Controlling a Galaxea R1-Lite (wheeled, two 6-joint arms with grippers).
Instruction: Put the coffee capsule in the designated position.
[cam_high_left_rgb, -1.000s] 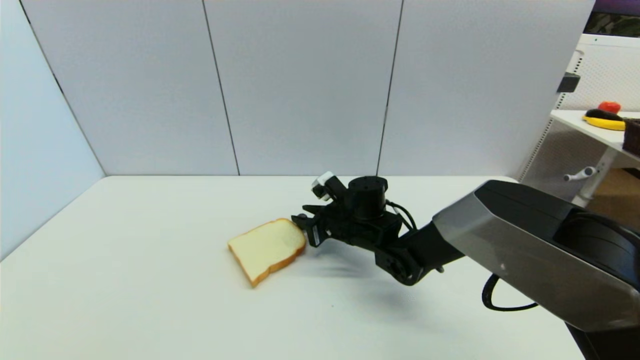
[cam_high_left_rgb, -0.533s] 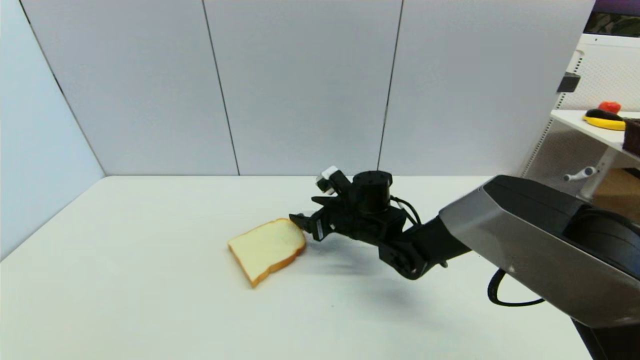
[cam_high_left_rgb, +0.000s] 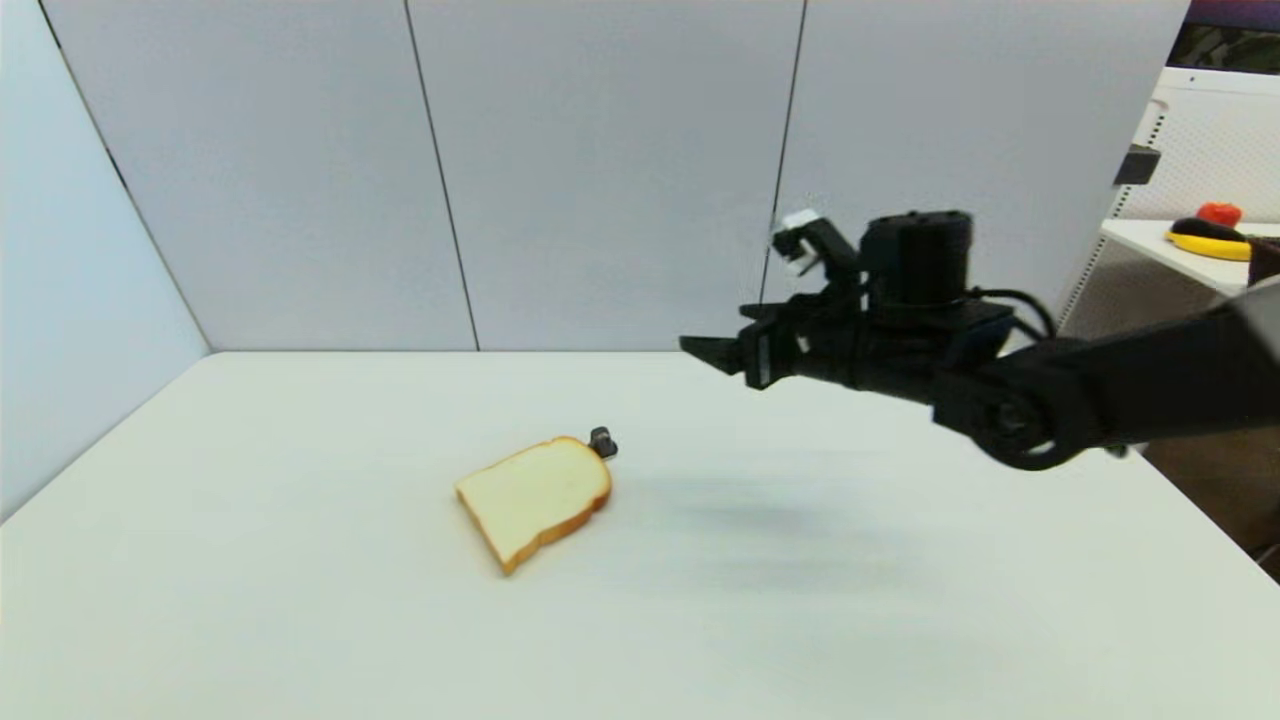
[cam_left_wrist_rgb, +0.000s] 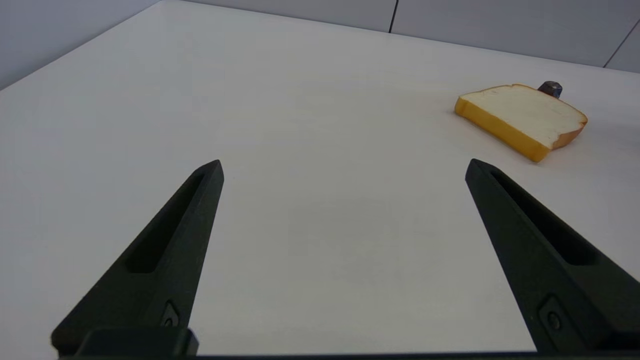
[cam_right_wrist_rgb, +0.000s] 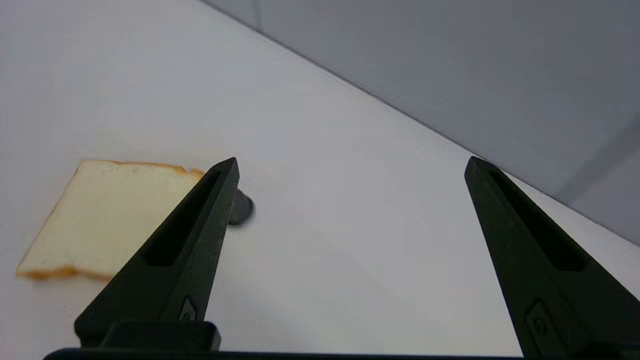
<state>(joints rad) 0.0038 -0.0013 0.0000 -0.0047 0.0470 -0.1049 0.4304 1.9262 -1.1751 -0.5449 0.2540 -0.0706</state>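
The coffee capsule (cam_high_left_rgb: 603, 441), tiny and dark grey, stands on the white table touching the far right corner of a bread slice (cam_high_left_rgb: 535, 495). My right gripper (cam_high_left_rgb: 725, 355) hovers well above the table, up and to the right of the capsule, open and holding nothing. In the right wrist view the capsule (cam_right_wrist_rgb: 243, 208) peeks out beside one finger, next to the bread slice (cam_right_wrist_rgb: 115, 215), and the right gripper (cam_right_wrist_rgb: 352, 160) is spread wide. My left gripper (cam_left_wrist_rgb: 345, 162) is open low over the table, with the bread slice (cam_left_wrist_rgb: 522, 117) and the capsule (cam_left_wrist_rgb: 550, 88) far ahead.
Grey wall panels (cam_high_left_rgb: 600, 170) close off the table's back and left sides. A side shelf (cam_high_left_rgb: 1190, 245) with a yellow and a red item stands beyond the table's right edge.
My right gripper has lifted away from the bread's corner, up and to the right. The capsule now shows on the table where the fingers were. The bread has not moved.
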